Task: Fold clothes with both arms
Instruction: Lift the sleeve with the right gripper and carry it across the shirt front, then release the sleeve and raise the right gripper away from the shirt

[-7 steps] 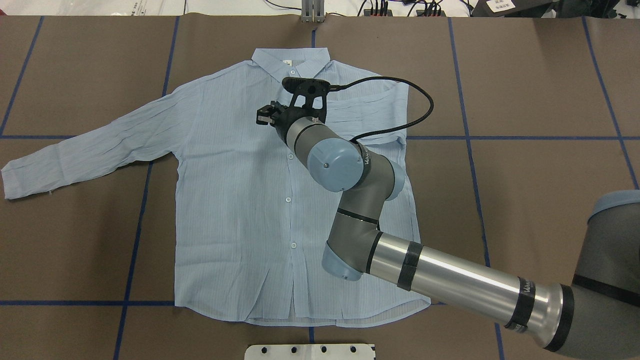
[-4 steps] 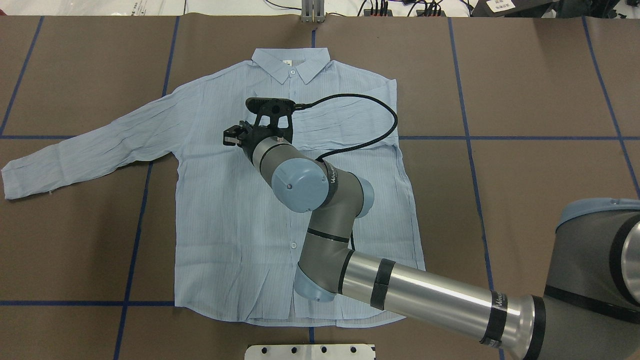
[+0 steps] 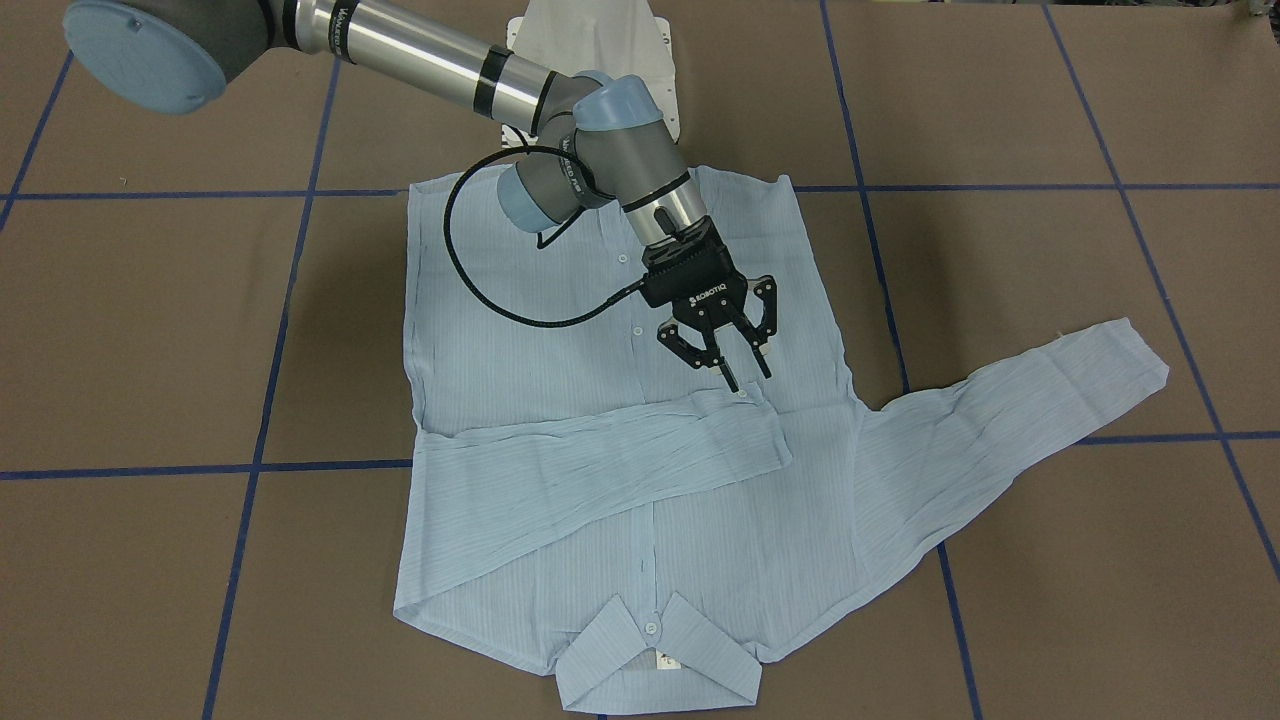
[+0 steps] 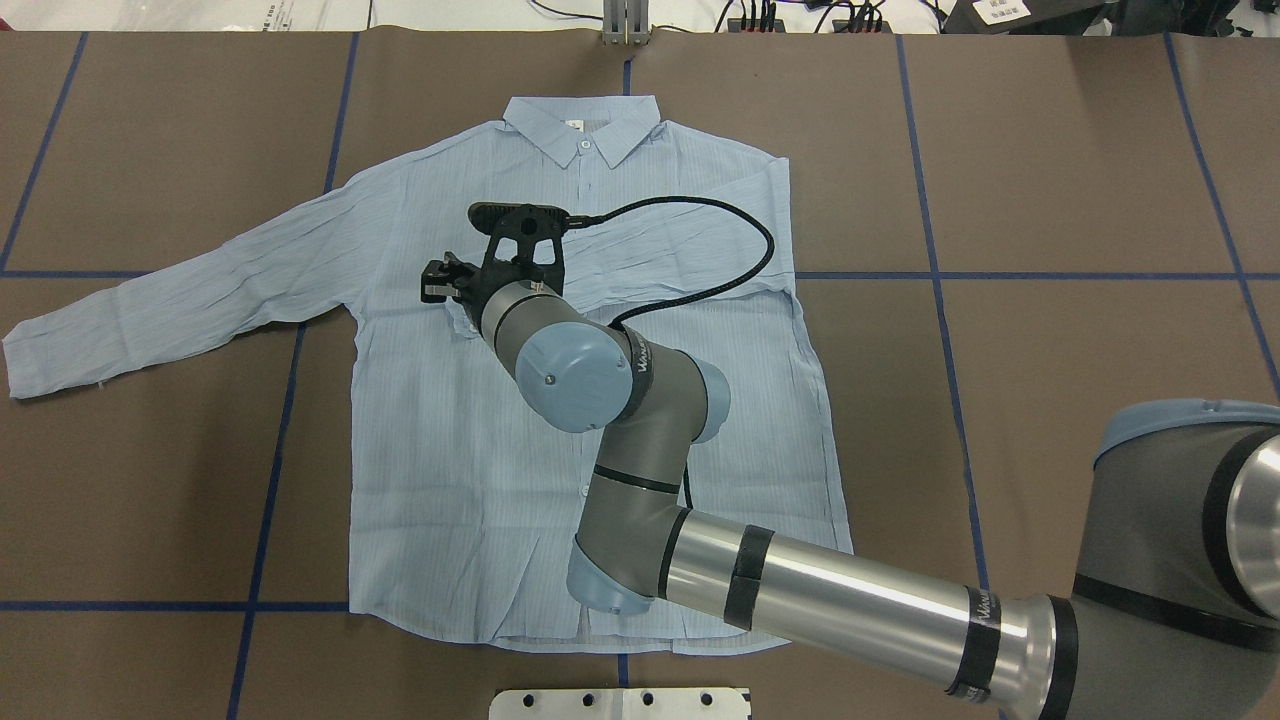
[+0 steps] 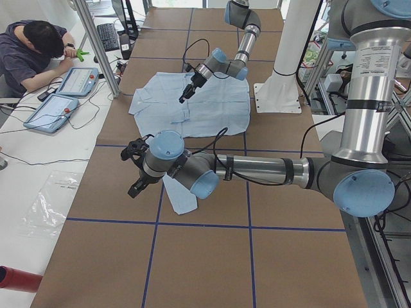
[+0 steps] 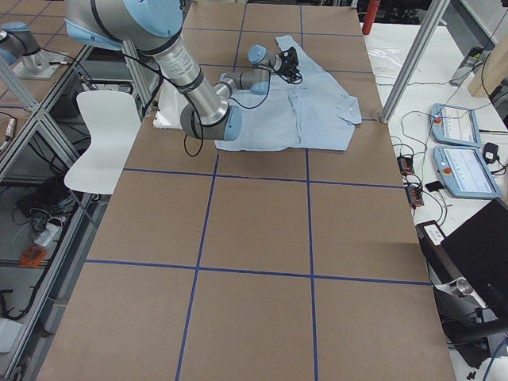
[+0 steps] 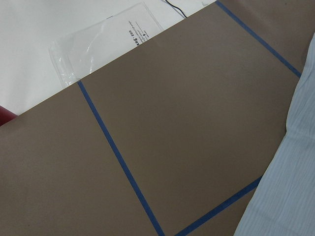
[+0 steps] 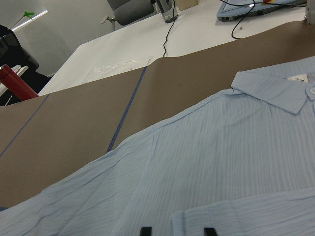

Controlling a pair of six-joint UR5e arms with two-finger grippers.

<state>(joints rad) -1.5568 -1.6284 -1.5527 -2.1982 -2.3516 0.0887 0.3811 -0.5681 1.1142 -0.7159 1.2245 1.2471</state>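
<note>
Sliding sideways over the shirt [image 4: 470, 430], the right gripper [image 3: 747, 380] now hangs just above the cuff of the folded sleeve [image 3: 600, 465]. Its jaws are apart and hold nothing. So this sleeve looks done. The shirt lies flat on the surface [image 4: 1050, 180], and the other sleeve [image 4: 180, 300] is not folded yet. The left gripper [image 5: 133, 170] waits near it; I cannot tell how its jaws stand.

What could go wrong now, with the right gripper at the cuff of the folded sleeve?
The right gripper is open with its tips at the folded sleeve's cuff; pulling away may snag the thin cloth and undo the fold.
The right arm lies across the shirt, so if the left gripper brought the outstretched left sleeve over now, the arms might collide.
</note>
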